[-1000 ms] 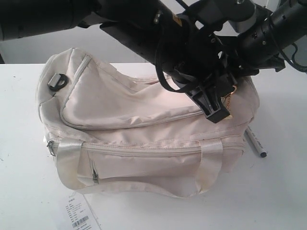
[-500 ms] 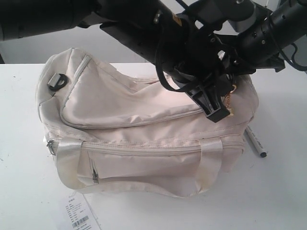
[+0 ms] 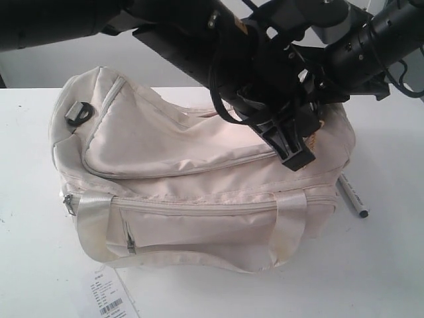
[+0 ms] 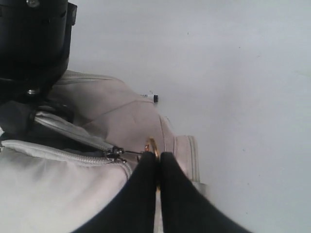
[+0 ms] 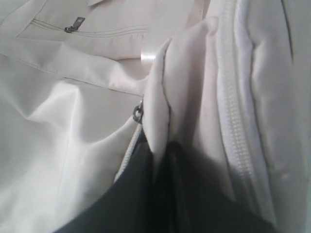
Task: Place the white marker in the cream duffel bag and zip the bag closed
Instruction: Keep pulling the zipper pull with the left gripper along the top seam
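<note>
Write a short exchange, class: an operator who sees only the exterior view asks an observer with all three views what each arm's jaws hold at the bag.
Operator: What do the left jaws hold?
Observer: They are shut on the gold ring at the zip's end.
Operator: And the right jaws?
Observer: They pinch a fold of the bag, right beside its zip.

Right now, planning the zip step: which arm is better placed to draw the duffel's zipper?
Left, likely: left gripper is shut on the gold ring pull; right gripper only pinches a fold of the cream duffel bag.
</note>
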### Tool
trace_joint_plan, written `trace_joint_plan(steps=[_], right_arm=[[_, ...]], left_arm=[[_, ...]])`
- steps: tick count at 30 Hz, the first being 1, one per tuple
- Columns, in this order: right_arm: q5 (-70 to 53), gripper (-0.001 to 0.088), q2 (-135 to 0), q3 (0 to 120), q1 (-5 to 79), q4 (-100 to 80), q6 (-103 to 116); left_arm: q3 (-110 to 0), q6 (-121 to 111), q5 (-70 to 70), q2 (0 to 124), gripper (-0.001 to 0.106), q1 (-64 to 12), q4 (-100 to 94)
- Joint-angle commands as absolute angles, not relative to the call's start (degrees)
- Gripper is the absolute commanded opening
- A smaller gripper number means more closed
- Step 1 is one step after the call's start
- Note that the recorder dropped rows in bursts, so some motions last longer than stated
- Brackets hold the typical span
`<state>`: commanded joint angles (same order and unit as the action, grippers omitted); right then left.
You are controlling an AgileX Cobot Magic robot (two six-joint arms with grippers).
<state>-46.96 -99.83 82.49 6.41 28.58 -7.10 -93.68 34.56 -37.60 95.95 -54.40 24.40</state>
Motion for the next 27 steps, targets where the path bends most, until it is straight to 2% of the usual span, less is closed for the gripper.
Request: trace_joint_plan(steps=[27], right_arm=[[-45.5,0.0000,-99.8,82.5,6.4,28.6,-7.1]], left_arm=[[-93.7,38.0,-46.7,95.9,0.000,-54.4,30.8]])
